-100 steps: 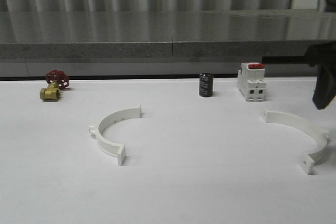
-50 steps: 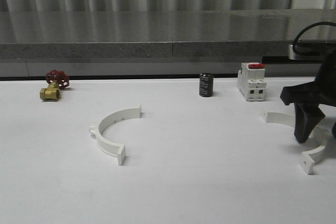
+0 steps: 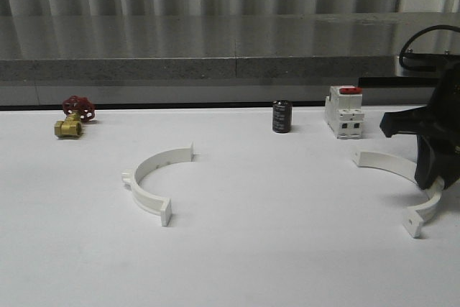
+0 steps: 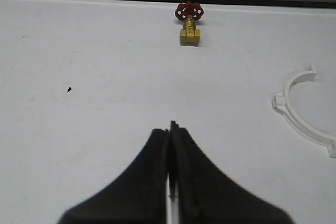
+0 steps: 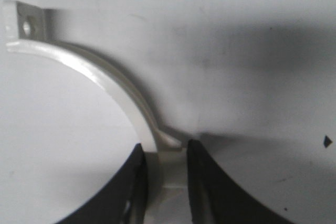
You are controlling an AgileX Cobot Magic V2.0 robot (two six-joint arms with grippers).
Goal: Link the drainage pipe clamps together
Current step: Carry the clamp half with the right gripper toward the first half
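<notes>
Two white half-ring drainage pipe clamps lie apart on the white table. The left clamp (image 3: 138, 183) rests left of centre with its opening facing right, and it also shows in the left wrist view (image 4: 287, 114). The right clamp (image 3: 392, 164) is at the right edge. My right gripper (image 3: 431, 176) is down over its band, and in the right wrist view the fingers (image 5: 164, 153) are shut on the band (image 5: 105, 80) near its outer rib. My left gripper (image 4: 170, 129) is shut with nothing in it, hanging over bare table to the left of the left clamp.
A brass valve with a red handwheel (image 3: 72, 118) sits at the back left. A black cylinder (image 3: 282, 116) and a white boxy switch with a red top (image 3: 344, 111) stand at the back, the switch close behind the right clamp. A grey ledge (image 3: 215, 70) borders the table's far side.
My right gripper came down from the right edge onto the right clamp and closed on its band. That clamp has shifted slightly to the left. The left clamp has not moved.
</notes>
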